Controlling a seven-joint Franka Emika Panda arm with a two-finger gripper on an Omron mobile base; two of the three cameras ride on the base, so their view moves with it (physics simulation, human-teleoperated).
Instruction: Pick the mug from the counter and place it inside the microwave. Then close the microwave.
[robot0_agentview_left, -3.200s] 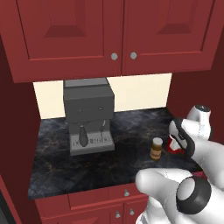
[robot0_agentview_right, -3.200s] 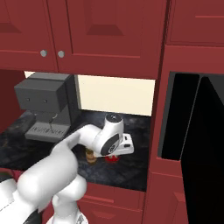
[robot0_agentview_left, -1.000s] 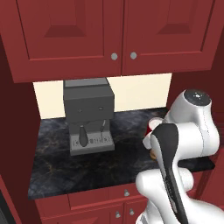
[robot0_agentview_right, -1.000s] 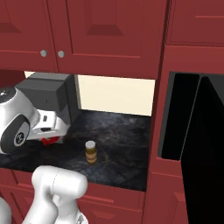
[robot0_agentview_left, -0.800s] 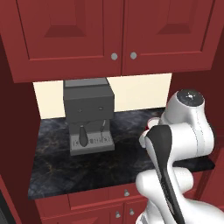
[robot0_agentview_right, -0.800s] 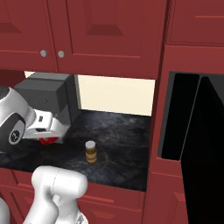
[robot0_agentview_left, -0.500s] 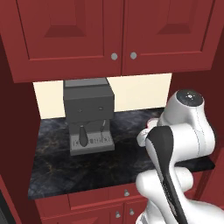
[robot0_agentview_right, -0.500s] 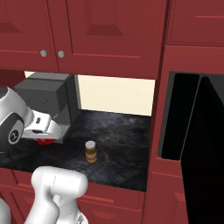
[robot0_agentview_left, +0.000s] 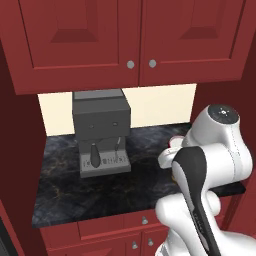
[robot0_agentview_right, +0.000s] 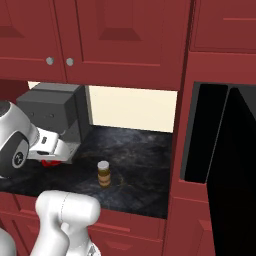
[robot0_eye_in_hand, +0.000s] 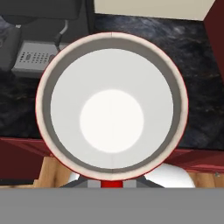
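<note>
The mug is showing a white interior inside a red rim; the counter is gleaming black-marbled with brownish veins under red cabinets.

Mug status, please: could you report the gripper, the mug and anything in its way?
Gripper shut on the mug, carried above the counter. Microwave door open. Brown jar stands on the counter between mug and microwave.

mug: smooth, matt white inside, thin red rim
table: dark veined stone, polished
coffee machine: matt grey
cabinet doors: smooth red panels
</note>
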